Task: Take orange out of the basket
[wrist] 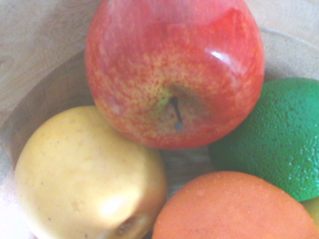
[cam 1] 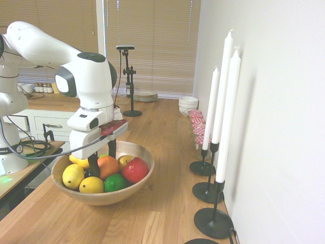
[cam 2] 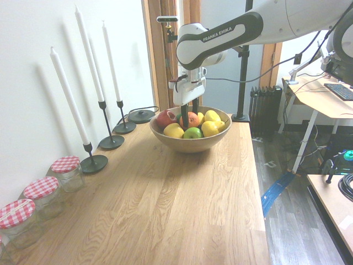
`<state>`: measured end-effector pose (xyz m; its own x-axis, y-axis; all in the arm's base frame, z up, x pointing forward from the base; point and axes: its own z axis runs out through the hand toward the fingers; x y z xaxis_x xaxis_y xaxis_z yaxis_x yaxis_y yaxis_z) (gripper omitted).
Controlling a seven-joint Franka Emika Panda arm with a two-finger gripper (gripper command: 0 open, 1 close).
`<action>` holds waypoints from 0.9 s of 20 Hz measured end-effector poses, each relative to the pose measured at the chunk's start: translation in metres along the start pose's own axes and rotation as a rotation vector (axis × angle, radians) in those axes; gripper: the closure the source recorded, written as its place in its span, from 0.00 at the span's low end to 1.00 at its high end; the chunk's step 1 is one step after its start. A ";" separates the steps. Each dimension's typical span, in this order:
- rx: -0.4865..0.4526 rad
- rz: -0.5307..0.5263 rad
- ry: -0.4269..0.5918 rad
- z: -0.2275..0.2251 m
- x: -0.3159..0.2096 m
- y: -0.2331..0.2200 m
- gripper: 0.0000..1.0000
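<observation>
Orange (cam 1: 108,166) in the basket (cam 1: 104,199), between the fingers of the gripper (cam 1: 103,163), snugly held.

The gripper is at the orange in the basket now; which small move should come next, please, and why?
Probably a slow straight lift: the gripper's fingers stand on both sides of the orange, which sits among other fruit inside the basket.

Bright, washed-out exterior views; glare on the red apple (wrist: 174,74).
</observation>
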<state>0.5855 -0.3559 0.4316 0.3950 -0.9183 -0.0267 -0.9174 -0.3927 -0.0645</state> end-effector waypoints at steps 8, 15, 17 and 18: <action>0.077 -0.105 0.110 -0.110 -0.074 -0.048 1.00; 0.056 -0.268 0.145 -0.123 -0.238 -0.147 1.00; 0.033 -0.301 0.151 -0.102 -0.277 -0.168 1.00; 0.023 -0.309 0.154 -0.089 -0.289 -0.175 1.00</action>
<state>0.6273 -0.0260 0.5393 0.6400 -0.7538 0.1485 -0.7539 -0.6535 -0.0680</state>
